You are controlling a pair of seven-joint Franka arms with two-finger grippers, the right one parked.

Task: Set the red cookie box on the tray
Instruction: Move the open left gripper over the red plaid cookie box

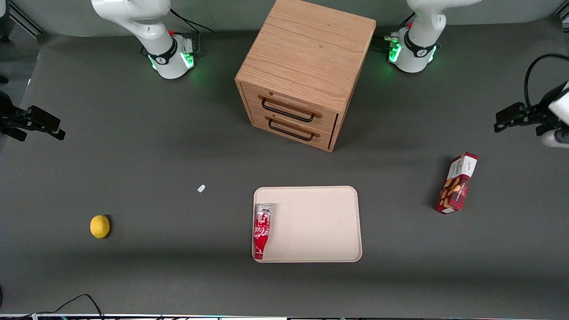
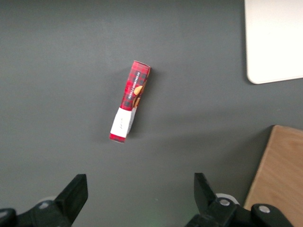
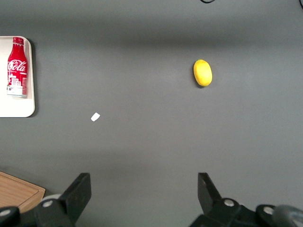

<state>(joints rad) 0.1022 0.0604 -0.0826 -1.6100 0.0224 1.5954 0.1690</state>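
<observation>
Cardboard is what we're dealing with, so I'd bet the red cookie box [image 1: 457, 182] is light and stiff enough along its length, but the thin walls could dent if squeezed too hard. The printed finish looks a bit smooth too, so it might slip with a weak pinch.

Right now it's lying on the gray surface [image 1: 133, 155] toward the working arm's end, well apart from the tray [image 1: 320, 222], with its white end panel pointing away from the front camera and the cookie pictures showing along the side. It sits at a slight angle rather than square to the tray.

The end effector [image 2: 141, 195] hangs above the surface near the box, not touching it, and the 2 fingers [image 2: 75, 191] are spread wide with nothing between them.

Best place to grab, I think, is across the narrow width around the middle of the box, so it stays balanced and doesn't tip toward either end. The wrist would likely need a small turn to line the fingers up with the long sides.

On the tray, a red bottle [image 1: 262, 230] already lies along the edge toward the parked arm's end, leaving most of the tray bare for the box. A wooden cabinet [image 1: 306, 71] and a lemon [image 1: 99, 226] are also around, both well out of the way.
</observation>
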